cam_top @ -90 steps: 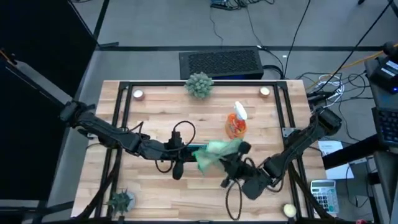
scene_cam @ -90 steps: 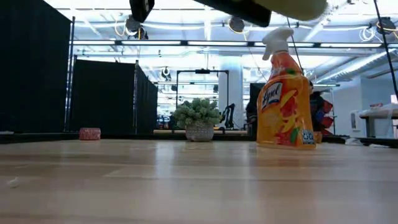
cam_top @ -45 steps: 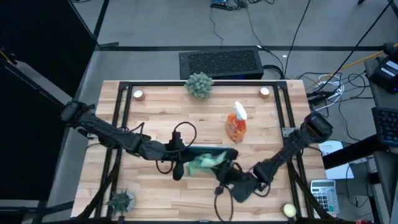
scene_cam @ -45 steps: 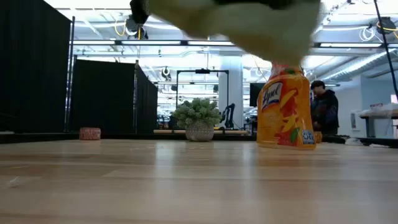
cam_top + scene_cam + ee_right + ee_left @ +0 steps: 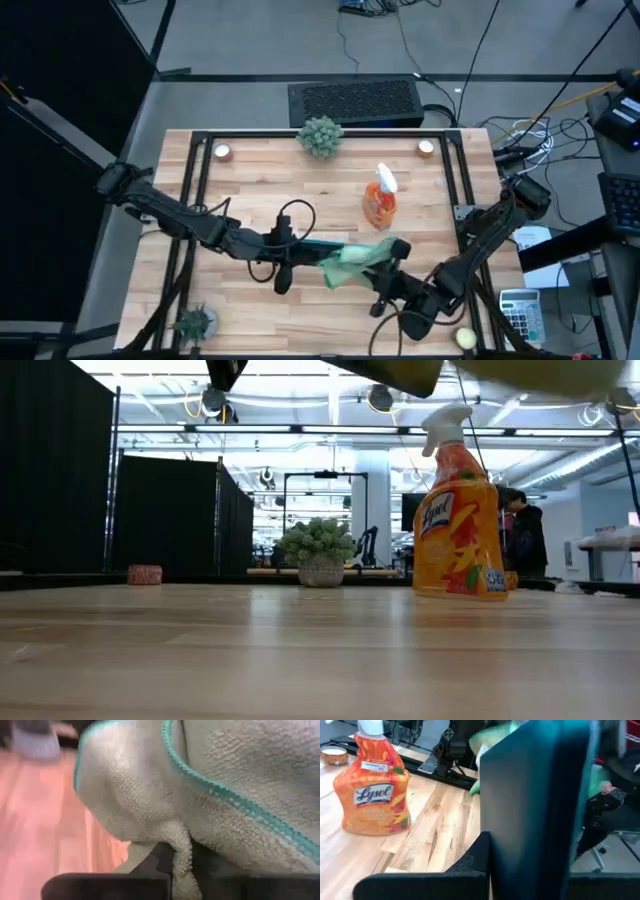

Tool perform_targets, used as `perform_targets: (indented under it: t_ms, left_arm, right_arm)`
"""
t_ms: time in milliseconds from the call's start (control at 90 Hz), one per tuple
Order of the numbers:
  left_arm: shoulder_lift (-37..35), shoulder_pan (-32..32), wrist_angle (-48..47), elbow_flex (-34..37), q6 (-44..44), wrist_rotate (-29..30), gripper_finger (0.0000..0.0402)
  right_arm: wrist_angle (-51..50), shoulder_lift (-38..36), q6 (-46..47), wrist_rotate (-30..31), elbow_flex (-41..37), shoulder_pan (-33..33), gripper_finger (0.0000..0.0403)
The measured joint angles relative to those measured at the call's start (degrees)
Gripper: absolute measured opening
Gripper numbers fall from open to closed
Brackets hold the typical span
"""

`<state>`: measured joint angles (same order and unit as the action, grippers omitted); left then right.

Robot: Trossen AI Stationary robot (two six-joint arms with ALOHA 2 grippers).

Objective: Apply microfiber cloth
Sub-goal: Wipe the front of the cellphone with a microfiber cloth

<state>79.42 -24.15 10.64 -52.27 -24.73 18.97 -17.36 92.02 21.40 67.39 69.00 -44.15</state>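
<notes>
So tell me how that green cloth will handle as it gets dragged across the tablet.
The microfiber cloth is probably floppy: it bunches and drapes from the right hand. Its fuzzy weave suggests it grips rather than slides. Likely light, since it hangs from one pinched fold.

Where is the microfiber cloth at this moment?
In the high view the microfiber cloth hangs above the table's middle, held by the right claw, just in front of the orange spray bottle and against the dark tablet in the left claw.

One pale sage-green microfiber cloth (image 5: 352,260); one orange plastic spray bottle (image 5: 380,196); one dark flat tablet (image 5: 312,246); three small round candles (image 5: 222,152); two spiky green plants (image 5: 320,136).
</notes>
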Motion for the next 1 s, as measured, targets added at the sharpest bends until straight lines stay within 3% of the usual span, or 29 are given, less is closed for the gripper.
perform_targets:
  t_ms: [89, 211, 333, 533, 700, 1000]
  left_arm:
    - [0.0, 0.4, -0.9, 0.0, 0.0, 1.3, 0.0009]
    - [0.0, 1.3, -0.2, 0.0, -0.1, 2.3, 0.0009]
    - [0.0, 1.6, 0.7, 0.1, 0.0, 2.1, 0.0009]
    - [0.0, 1.7, 0.9, 0.1, -0.2, 2.4, 0.0009]
    - [0.1, 1.8, 0.6, 0.2, 1.2, 2.5, 0.0009]
    - [0.2, 1.3, 0.3, 0.3, 2.8, 1.0, 0.0009]
  right_arm:
    - [7.4, 0.2, -10.6, 0.1, 2.9, 1.8, 0.0004]
    - [18.4, 1.8, -23.3, -5.9, 3.6, 6.6, 0.0004]
    - [25.9, 4.4, -29.2, -14.1, 3.7, 11.9, 0.0004]
    - [32.5, 6.0, -35.3, -17.9, 3.7, 17.3, 0.0004]
    - [28.1, 5.9, -33.6, -18.8, 3.9, 18.0, 0.0004]
    - [9.9, 5.9, -22.7, -10.3, 3.9, 12.2, 0.0004]
